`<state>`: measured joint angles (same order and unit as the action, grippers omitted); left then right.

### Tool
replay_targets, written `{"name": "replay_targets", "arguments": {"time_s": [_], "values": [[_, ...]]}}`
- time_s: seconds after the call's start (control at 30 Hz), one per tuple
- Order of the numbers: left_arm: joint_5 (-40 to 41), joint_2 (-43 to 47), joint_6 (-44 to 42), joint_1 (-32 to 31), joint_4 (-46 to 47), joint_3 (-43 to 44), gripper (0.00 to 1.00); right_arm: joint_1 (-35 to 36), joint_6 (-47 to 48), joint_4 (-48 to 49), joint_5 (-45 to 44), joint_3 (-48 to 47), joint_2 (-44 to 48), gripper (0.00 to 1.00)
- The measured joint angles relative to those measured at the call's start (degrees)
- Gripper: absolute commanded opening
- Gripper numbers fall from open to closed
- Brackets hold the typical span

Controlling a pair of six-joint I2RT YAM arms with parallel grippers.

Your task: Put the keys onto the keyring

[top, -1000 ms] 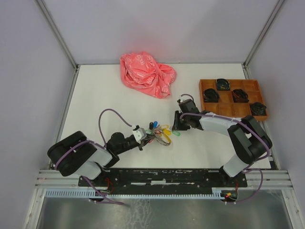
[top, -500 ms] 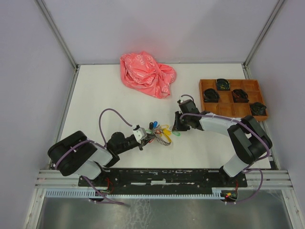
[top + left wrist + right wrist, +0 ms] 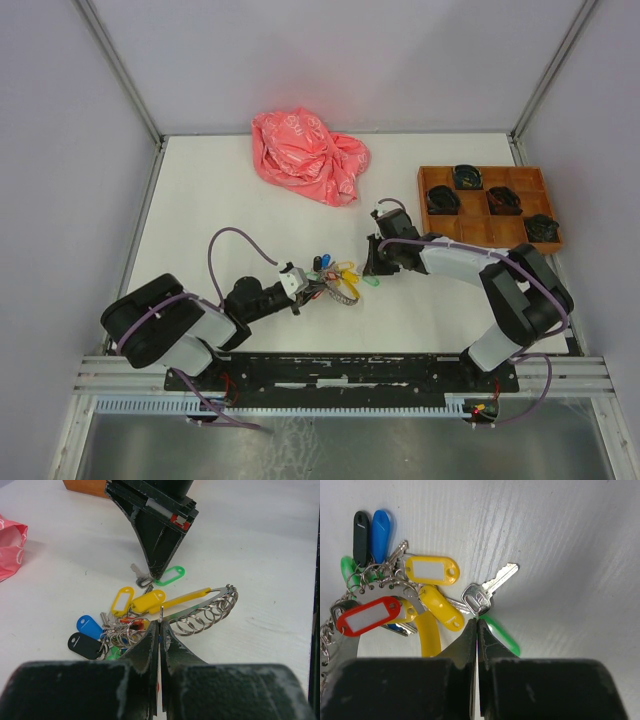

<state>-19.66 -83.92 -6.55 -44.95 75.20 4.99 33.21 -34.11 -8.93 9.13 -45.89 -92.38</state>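
Note:
The keyring (image 3: 175, 600) is a yellow-handled holder with several split rings (image 3: 210, 612), lying on the table among a bunch of tagged keys (image 3: 335, 275). My left gripper (image 3: 160, 625) is shut on one thin upright ring of it; it also shows in the top view (image 3: 305, 287). The silver key (image 3: 487, 590) with the green tag (image 3: 502, 635) lies just right of the bunch. My right gripper (image 3: 477, 622) is shut on the small ring at that key's head, pointing down at the table (image 3: 368, 272). A red tag (image 3: 367, 616) lies in the bunch; its key is hidden.
Yellow tags (image 3: 430, 570), a blue tag (image 3: 381, 525) and a black tag (image 3: 361, 527) belong to the bunch. A crumpled pink bag (image 3: 305, 155) lies at the back. A wooden compartment tray (image 3: 535, 178) with dark items stands at the right.

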Motion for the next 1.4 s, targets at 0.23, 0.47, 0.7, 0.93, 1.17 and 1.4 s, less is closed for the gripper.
{"name": "replay_targets", "arguments": {"time_s": [0.23, 0.47, 0.7, 0.93, 1.17, 1.4], "values": [[0.0, -0.5, 0.0, 0.0, 0.5, 0.0, 0.03, 0.0, 8.2, -11.1, 0.0, -3.3, 2.9, 0.01], [0.0, -0.5, 0.0, 0.0, 0.5, 0.0, 0.03, 0.0, 16.3, -29.7, -1.9, -13.1, 4.7, 0.01], [0.0, -0.5, 0.0, 0.0, 0.5, 0.0, 0.03, 0.0, 20.6, -46.1, -2.6, -18.1, 6.1, 0.02], [-0.5, -0.5, 0.0, 0.0, 0.5, 0.0, 0.03, 0.2, 23.4, -48.6, -3.2, -20.2, 0.2, 0.06], [-0.5, -0.5, 0.0, 0.0, 0.5, 0.0, 0.03, 0.5, 25.0, -44.2, -4.9, -21.8, -9.4, 0.08], [-0.5, -0.5, 0.0, 0.0, 0.5, 0.0, 0.03, 0.6, 25.4, -37.5, -6.2, -22.7, -12.5, 0.16]]}}
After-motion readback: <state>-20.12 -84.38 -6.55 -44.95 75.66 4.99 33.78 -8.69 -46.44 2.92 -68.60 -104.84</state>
